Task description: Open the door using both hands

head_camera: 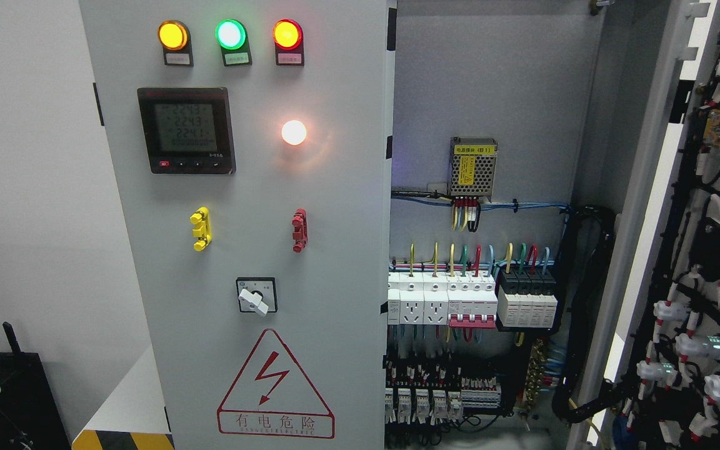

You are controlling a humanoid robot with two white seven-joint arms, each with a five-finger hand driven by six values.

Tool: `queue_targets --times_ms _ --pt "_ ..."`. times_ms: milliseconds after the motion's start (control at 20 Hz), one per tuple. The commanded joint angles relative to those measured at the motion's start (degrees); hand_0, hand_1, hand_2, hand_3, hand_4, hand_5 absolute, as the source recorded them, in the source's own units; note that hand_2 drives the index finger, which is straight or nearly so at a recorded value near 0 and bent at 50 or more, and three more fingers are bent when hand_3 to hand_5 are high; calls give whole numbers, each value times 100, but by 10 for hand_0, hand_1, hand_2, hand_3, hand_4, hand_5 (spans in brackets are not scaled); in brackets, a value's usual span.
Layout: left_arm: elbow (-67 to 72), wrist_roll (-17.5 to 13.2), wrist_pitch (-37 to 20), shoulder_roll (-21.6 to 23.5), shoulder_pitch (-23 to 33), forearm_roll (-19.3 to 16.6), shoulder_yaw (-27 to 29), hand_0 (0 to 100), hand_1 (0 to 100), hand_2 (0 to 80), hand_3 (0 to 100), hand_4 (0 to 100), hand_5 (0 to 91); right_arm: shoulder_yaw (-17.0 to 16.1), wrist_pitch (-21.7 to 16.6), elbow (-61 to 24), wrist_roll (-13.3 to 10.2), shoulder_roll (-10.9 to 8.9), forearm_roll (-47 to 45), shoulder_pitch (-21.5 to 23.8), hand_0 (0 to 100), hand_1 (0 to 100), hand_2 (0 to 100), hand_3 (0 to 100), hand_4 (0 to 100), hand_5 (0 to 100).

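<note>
The right door (704, 250) was swung wide open at the right edge, its inner face showing, full of wiring and lamp backs. The left door (254, 219) was shut, filling the middle of the view. Near its top sat three lamps: amber (172, 35), green (230, 34), red (287, 34). Below them came a meter (186, 130), a lit white lamp (294, 132), a rotary switch (255, 296) and a shock warning sign (275, 390). Inside the cabinet, breakers (441, 303) ran in a row under a power supply (472, 167). Neither robot hand was in shot, so couldn't tell their state.

Matt grey painted metal door (335, 206), glossy plastic indicator lamps (230, 34), perforated bare-metal power supply (472, 166).
</note>
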Motion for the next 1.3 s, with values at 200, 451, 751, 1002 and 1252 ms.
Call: queue_targets --times_ms 200,451,751,1002,1252 --pt "124 -3 3 -2 0 0 5 120 389 0 0 0 0 6 -41 426 28 -63 -38 -407 51 0 0 0 0 0" --pt "124 -3 3 -2 0 0 5 120 389 0 0 0 0 14 -49 496 29 -195 -47 -557 51 0 0 0 0 0" --pt "124 -3 3 -2 0 0 5 120 389 0 0 0 0 -3 -49 681 29 -204 -56 -741 51 0 0 0 0 0" --pt "124 -3 3 -2 0 0 5 120 389 0 0 0 0 -47 -49 769 29 -204 -56 -970 51 0 0 0 0 0" --pt "124 -3 3 -2 0 0 5 120 389 0 0 0 0 -38 -49 725 29 -195 -56 -1005 51 0 0 0 0 0"
